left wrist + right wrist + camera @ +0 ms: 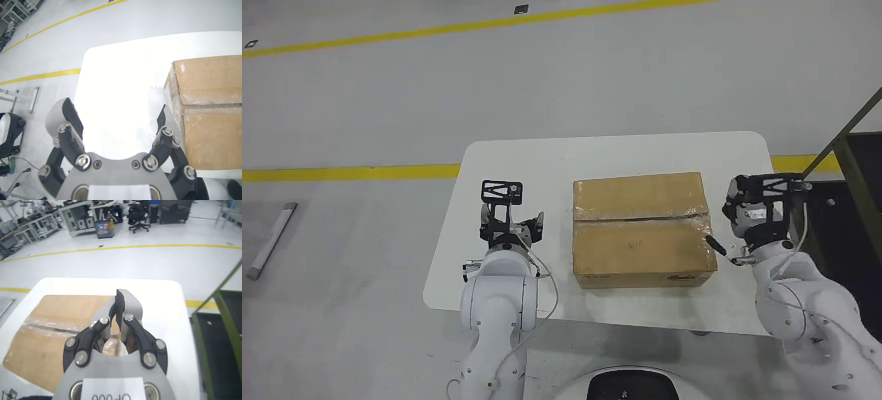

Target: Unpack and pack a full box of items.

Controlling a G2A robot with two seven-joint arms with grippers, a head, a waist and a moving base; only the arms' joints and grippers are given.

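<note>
arms point(502, 300) white | left gripper point(115, 103), right gripper point(118, 294): blk links point(70, 144), grey shells point(54, 111), ribbed pads point(72, 115), silver screws point(82, 160)

Robotics lab hall, grey floor point(542, 80), yellow lines point(132, 246), cluttered workbenches point(79, 211), office chair point(139, 224)

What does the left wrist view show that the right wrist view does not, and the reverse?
Left wrist view: the open left gripper beside the box's labelled end. Right wrist view: the shut right gripper near the box's other end, a green frame beside the table, and an office chair far behind. Both: the taped box on the white table, and yellow floor lines.
</note>
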